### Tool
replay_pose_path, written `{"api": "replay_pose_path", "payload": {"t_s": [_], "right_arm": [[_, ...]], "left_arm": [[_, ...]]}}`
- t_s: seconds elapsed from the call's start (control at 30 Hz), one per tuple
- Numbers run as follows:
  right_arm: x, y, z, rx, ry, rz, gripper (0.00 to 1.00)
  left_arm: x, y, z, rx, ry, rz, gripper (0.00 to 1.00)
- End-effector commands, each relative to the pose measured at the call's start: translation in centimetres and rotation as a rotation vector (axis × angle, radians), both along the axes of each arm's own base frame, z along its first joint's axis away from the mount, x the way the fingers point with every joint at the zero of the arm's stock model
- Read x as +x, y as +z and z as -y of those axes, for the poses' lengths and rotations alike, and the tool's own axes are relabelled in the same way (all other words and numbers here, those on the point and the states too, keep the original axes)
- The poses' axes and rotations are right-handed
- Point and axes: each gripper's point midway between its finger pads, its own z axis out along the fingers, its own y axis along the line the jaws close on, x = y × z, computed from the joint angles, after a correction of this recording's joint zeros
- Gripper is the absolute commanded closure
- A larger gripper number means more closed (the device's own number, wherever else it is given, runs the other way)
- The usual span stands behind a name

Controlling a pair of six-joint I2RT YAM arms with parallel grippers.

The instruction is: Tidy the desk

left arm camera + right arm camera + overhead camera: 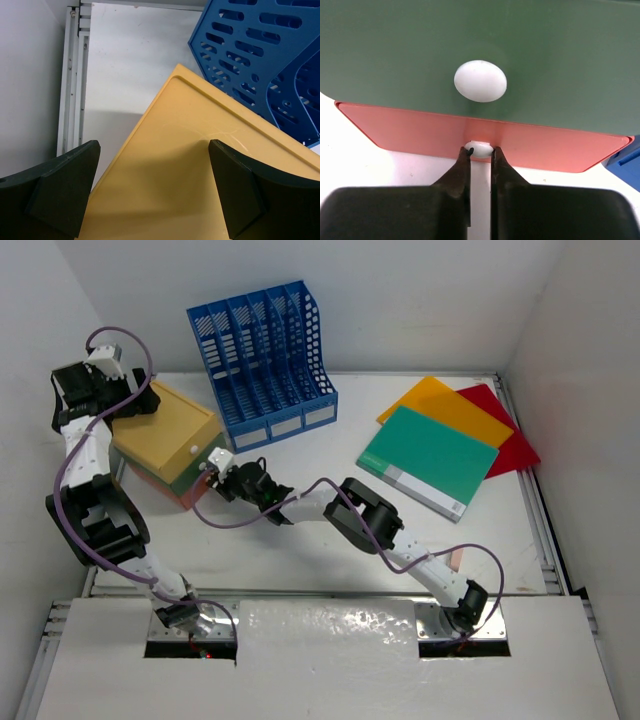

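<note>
On the white desk a small drawer box stands at the far left, with a yellow top, a green drawer and an orange bottom drawer. My right gripper is shut on the orange drawer's white knob; in the top view the right gripper sits at the box's front. The green drawer's knob is free above it. My left gripper hangs open just over the yellow top, near the box's back corner, holding nothing.
A blue slotted file rack stands to the right of the box, close to the left gripper. Green, orange and red folders lie overlapped at the right. White walls and metal rails border the desk.
</note>
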Motion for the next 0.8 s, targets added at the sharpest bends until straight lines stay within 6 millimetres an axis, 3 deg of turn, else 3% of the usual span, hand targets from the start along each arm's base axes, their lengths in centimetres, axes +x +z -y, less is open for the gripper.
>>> {"api": "replay_pose_path", "payload": {"t_s": [0.0, 0.2, 0.4, 0.43, 0.5, 0.53, 0.63, 0.67, 0.7, 0.73, 0.77], "right_arm": [[1.3, 2.5, -0.4, 0.064, -0.028, 0.049, 0.99], [0.4, 3.3, 0.5, 0.078, -0.02, 0.055, 1.0], [-2.3, 4.0, 3.8, 0.066, 0.006, 0.048, 1.0], [-3.3, 2.0, 5.2, 0.024, 0.009, 0.025, 1.0], [-4.0, 3.3, 6.1, 0.046, 0.002, 0.029, 1.0], [-4.7, 2.1, 7.0, 0.022, 0.005, 0.012, 1.0], [-4.6, 2.6, 7.0, 0.037, -0.009, 0.013, 1.0], [-4.4, 1.8, 6.7, 0.03, -0.016, -0.011, 0.86], [-4.2, 1.2, 6.4, 0.009, -0.019, -0.031, 0.82], [-3.5, 2.7, 5.1, 0.041, -0.013, -0.019, 0.79], [-3.2, 2.6, 4.5, 0.042, -0.01, -0.033, 0.75]], "left_arm": [[-3.8, -7.3, 2.5, -0.071, -0.039, -0.289, 0.13], [-3.4, -7.3, 2.1, -0.063, -0.031, -0.29, 0.12], [-3.1, -7.2, 1.6, -0.052, -0.012, -0.285, 0.12], [-3.1, -7.3, 1.6, -0.052, -0.013, -0.285, 0.12], [-3.0, -7.3, 1.5, -0.053, -0.011, -0.285, 0.12], [-3.0, -7.4, 1.7, -0.058, -0.013, -0.286, 0.12], [-2.9, -7.6, 1.7, -0.063, -0.011, -0.287, 0.12], [-3.0, -7.6, 1.7, -0.064, -0.01, -0.287, 0.12], [-2.9, -7.5, 1.7, -0.064, -0.009, -0.285, 0.12], [-2.9, -7.5, 1.7, -0.066, -0.008, -0.286, 0.12], [-2.8, -7.2, 1.6, -0.063, -0.007, -0.281, 0.12]]}}
